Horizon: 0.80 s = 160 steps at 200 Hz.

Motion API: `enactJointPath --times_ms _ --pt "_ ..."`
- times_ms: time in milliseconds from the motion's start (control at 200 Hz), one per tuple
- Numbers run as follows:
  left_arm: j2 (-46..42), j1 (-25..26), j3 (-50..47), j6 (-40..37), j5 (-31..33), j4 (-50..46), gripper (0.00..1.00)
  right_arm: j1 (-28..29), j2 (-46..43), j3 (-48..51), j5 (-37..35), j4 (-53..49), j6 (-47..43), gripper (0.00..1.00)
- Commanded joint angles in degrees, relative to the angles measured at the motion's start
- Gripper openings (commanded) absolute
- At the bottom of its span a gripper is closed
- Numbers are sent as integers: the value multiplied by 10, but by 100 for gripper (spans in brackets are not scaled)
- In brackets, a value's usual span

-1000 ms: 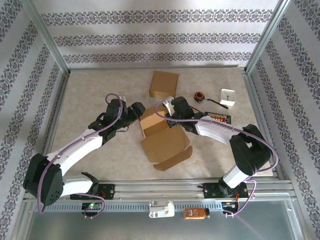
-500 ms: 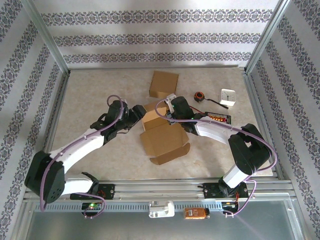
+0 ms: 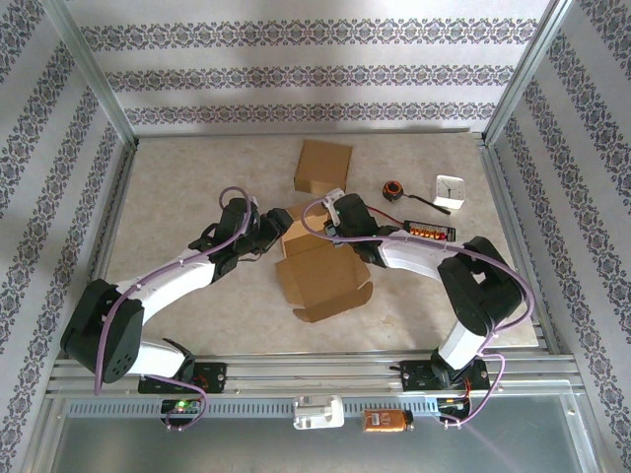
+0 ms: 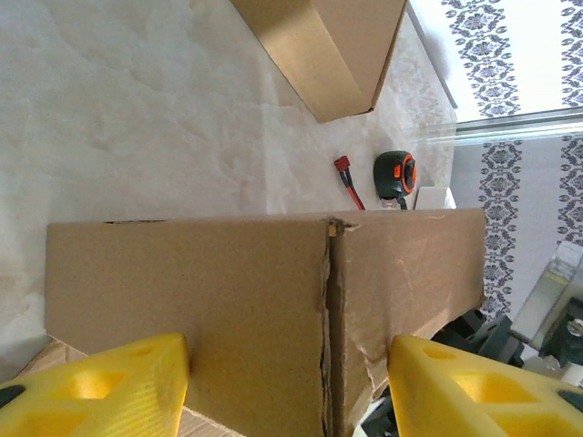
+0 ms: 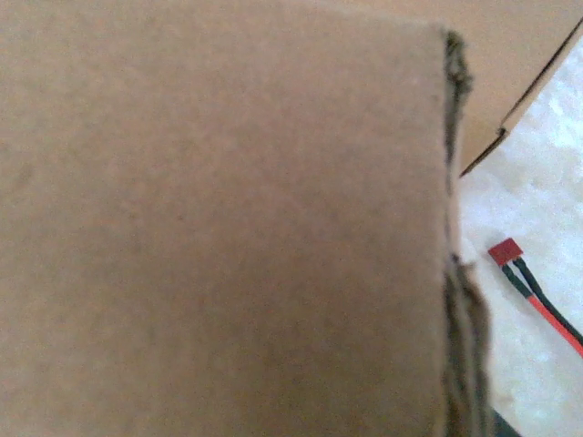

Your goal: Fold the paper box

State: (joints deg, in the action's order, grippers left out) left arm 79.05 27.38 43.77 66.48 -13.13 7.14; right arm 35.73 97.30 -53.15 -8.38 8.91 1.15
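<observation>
Wall-raising step, it seems: the left gripper [image 3: 273, 223], fingers spread, braces the paper box [image 3: 299, 236] (lid [image 3: 323, 281] flat). Whether the right gripper [image 3: 331, 214] is holding anything I cannot tell. Next, fold the lid squarely.

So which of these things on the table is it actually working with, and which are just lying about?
In the job: the open paper box, the left gripper and the right gripper, both at it.
Just lying about: the closed cardboard box, tape measure, white clock, red-and-black cable, printed packet.
</observation>
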Motion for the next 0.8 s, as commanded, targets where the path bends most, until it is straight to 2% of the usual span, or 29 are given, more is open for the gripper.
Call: enactJointPath --times_ms 0,205,335,420,535,794 --pt "4 -6 7 -10 -9 -1 59 -3 33 -20 7 36 -7 17" --pt "-3 -6 4 -13 -4 -4 59 -7 57 -13 -34 49 36 7" --pt "-10 -7 1 -20 -1 -10 59 -7 60 6 -46 65 45 7" --pt "-14 -6 1 -22 1 -14 59 -8 67 7 -30 72 46 15" --pt "-17 -6 4 -24 4 -14 59 -7 88 -7 -11 71 56 16" --pt "-22 -7 7 -26 10 -24 59 -7 94 3 -24 100 57 5"
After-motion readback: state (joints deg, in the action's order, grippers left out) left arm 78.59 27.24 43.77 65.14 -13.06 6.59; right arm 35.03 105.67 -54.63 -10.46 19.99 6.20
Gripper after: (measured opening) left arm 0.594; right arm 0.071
